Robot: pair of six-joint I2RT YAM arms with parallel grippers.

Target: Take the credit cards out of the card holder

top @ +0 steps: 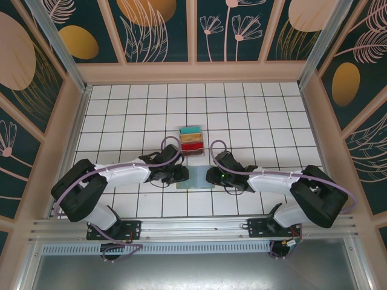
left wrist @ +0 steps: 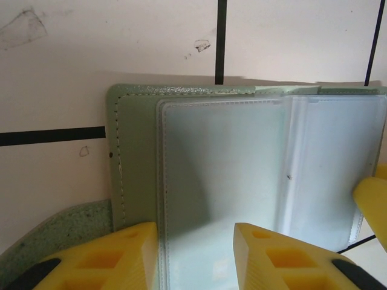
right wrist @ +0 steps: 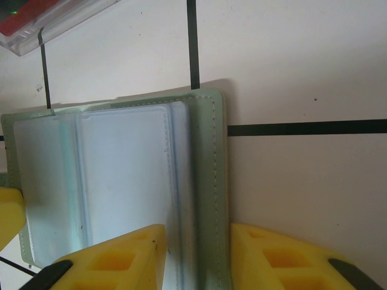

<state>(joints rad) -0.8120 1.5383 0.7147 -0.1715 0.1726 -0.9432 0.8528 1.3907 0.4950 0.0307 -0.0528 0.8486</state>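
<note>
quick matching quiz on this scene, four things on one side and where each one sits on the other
1. card holder
2. clear tray
3. left gripper
4. right gripper

A. over the card holder's right side
B. lying open between both grippers
C. over the card holder's left side
D. beyond the card holder, holding a teal, tan and red stack

Pairs: 1-B, 2-D, 3-C, 4-A

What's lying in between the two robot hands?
The open card holder, flat on the tiled table, lies between the left gripper and the right gripper; the top view shows it.
</note>
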